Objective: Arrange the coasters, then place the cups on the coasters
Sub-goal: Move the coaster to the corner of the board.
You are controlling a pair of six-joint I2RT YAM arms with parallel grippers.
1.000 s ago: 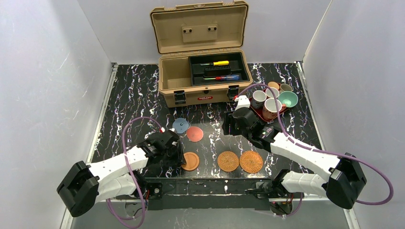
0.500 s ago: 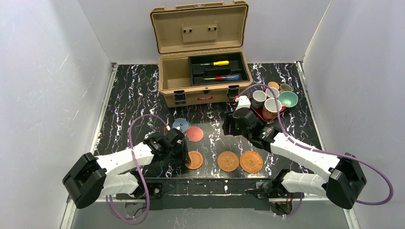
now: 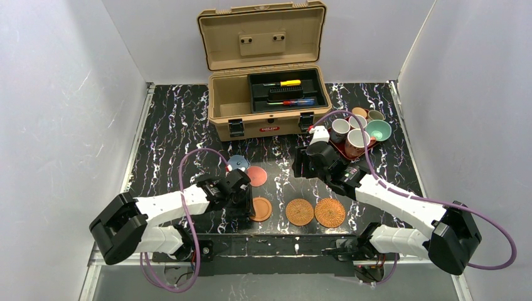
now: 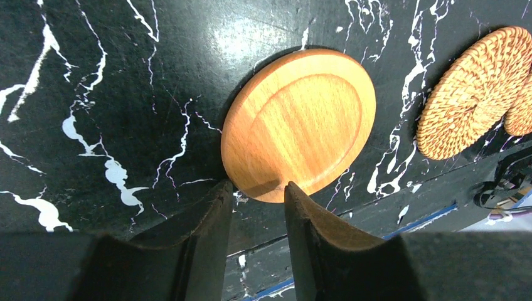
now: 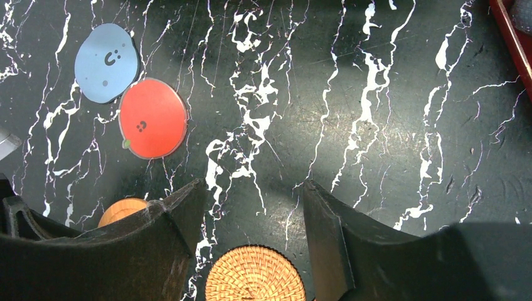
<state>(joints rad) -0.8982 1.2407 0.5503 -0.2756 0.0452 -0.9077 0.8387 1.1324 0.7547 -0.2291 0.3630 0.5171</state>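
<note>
Change: wooden coaster [image 3: 261, 209] has slid rightward along the near edge of the table [image 3: 188, 125], closing on the two woven coasters [image 3: 300, 212]; the row looks to be tightening.
Left gripper [image 4: 257, 188]: jaws drawn nearly together, tips at the coaster's near rim; whether it is actually pinched cannot be told.
Right gripper [image 5: 254, 188]: spread wide, empty, above mid-table.
Cups [image 3: 354, 135]: clustered on the tray [image 5: 509, 37] toward the far right corner, none placed yet.
Right wrist view only: small dark marks on the blue-grey coaster [image 5: 106, 61] and red coaster [image 5: 152, 118], which touch.

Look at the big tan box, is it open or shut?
Open. The toolbox has its lid tipped up and back, and the yellow screwdriver inside is showing.
</note>
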